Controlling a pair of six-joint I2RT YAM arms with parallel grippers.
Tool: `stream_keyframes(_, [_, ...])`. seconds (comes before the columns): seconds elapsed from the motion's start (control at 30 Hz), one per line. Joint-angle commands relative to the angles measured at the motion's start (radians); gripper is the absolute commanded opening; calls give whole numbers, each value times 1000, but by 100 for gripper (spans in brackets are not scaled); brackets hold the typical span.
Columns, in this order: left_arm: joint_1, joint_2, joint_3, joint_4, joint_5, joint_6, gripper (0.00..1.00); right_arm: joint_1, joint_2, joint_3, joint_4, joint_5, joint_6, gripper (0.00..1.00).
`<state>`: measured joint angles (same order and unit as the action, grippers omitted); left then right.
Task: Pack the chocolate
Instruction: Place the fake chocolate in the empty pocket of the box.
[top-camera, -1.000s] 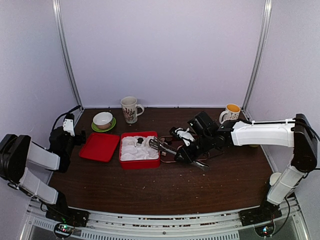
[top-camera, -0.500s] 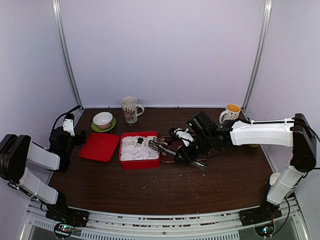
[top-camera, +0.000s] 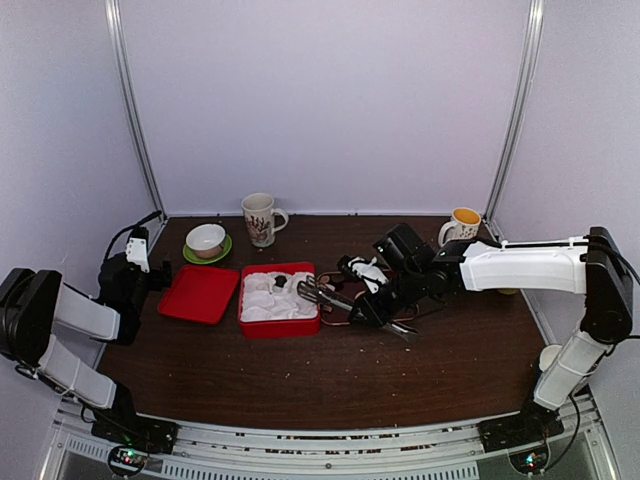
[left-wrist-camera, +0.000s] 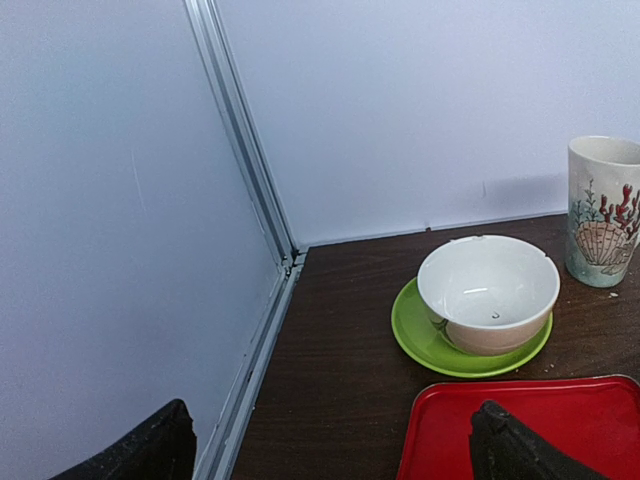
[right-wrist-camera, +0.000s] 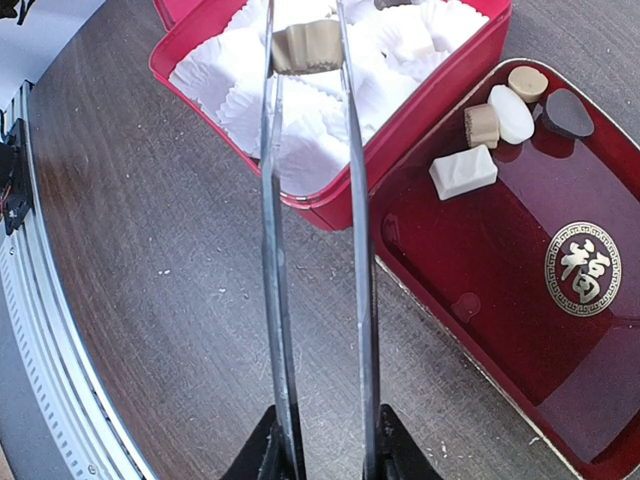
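Little is changed since the earlier frame: the right arm (top-camera: 520, 265) is displaced only slightly. Tongs (right-wrist-camera: 273, 250) are clamped in the right hand (right-wrist-camera: 328, 452), and a brown chocolate (right-wrist-camera: 308, 45) is pinched at their tips above the white insert (right-wrist-camera: 300, 150) of the box (right-wrist-camera: 420, 110). Five more pieces (right-wrist-camera: 463, 171) are seen in the tray (right-wrist-camera: 480, 260) just beside the box. The left hand (left-wrist-camera: 330, 455) is held spread and empty near the lid (left-wrist-camera: 580, 420). Each piece is judged light, stiff, smooth and easily marred; a gentle grip across two opposite flat sides is advised, lest it slip.
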<state>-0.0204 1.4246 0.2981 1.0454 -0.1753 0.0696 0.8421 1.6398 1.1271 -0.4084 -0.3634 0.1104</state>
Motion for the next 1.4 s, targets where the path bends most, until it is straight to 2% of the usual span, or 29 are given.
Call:
stream_keyframes(0.0, [6, -2, -2, 34, 10, 6, 98, 6, 9, 31, 5, 15, -8, 27])
stream_keyframes(1.37, [7, -1, -2, 34, 9, 6, 98, 18, 55, 63, -26, 71, -12, 26])
